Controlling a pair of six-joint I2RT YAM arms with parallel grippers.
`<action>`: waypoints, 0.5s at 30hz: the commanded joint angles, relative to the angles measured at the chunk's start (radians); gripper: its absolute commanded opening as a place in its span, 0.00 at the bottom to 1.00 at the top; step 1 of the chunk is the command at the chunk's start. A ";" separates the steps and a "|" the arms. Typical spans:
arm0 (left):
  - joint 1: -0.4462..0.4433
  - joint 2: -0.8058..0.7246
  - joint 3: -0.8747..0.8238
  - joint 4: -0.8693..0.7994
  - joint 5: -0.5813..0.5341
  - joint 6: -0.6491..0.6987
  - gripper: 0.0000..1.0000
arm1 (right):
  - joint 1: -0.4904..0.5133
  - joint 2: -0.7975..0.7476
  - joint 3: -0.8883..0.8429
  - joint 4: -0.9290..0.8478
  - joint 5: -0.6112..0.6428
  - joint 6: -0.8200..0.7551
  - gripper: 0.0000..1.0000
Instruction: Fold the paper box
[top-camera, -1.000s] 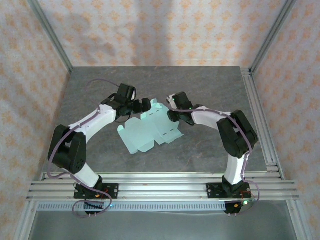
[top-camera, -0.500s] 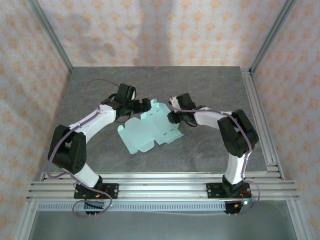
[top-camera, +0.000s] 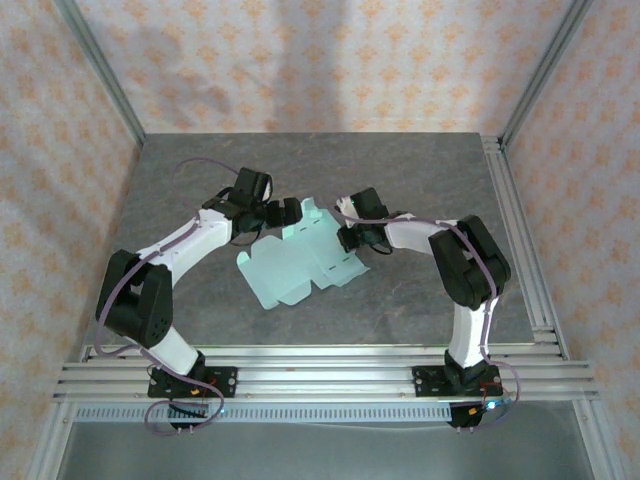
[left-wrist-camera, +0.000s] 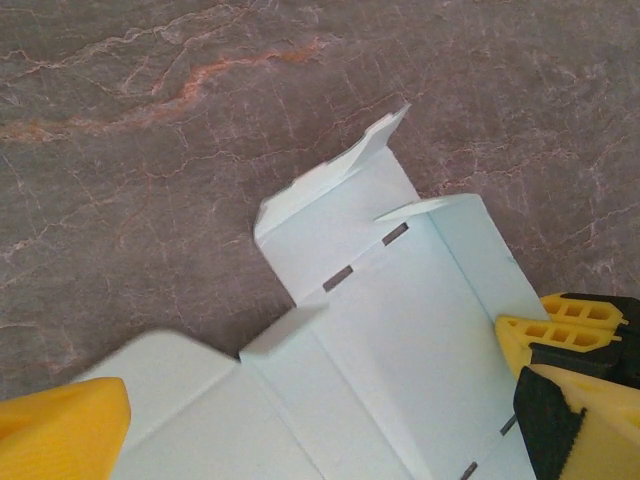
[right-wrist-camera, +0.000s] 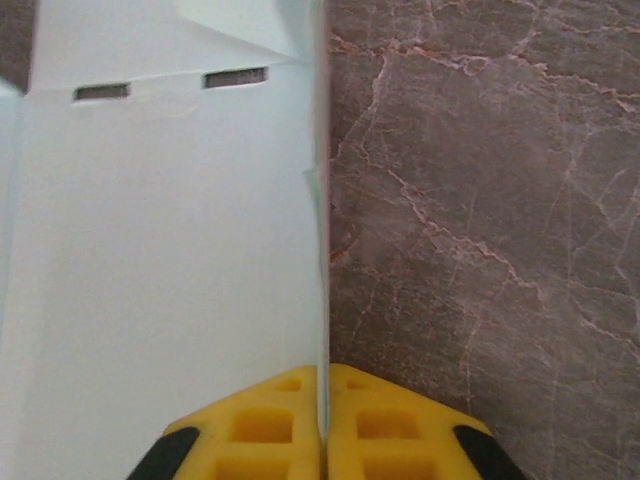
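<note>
The paper box (top-camera: 298, 264) is a pale mint flat die-cut sheet lying mid-table, with small flaps partly lifted at its far end. My left gripper (top-camera: 287, 212) hovers over the sheet's far-left part, open. In the left wrist view its yellow fingers (left-wrist-camera: 565, 330) stand wide apart with the sheet (left-wrist-camera: 400, 340) spread beneath them. My right gripper (top-camera: 347, 238) is at the sheet's right edge. In the right wrist view that gripper (right-wrist-camera: 323, 425) is shut on a thin upright edge of the sheet (right-wrist-camera: 170, 250).
The dark marbled table (top-camera: 420, 170) is bounded by patterned walls at the back and sides. An aluminium rail (top-camera: 520, 240) runs along the right side. More rails (top-camera: 320, 365) cross the near edge by the arm bases.
The right arm's elbow has swung a little to the left and its gripper has shifted slightly along the sheet's right edge. The left arm and the sheet have hardly moved.
</note>
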 joint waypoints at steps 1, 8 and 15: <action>0.009 0.009 0.009 -0.019 0.003 0.014 1.00 | -0.002 -0.017 0.022 -0.026 -0.010 -0.035 0.00; 0.020 -0.002 -0.011 0.013 -0.011 -0.019 1.00 | 0.018 -0.076 0.015 -0.048 0.075 -0.121 0.00; 0.055 -0.033 -0.045 0.047 -0.016 -0.059 1.00 | 0.085 -0.149 0.004 -0.039 0.299 -0.265 0.00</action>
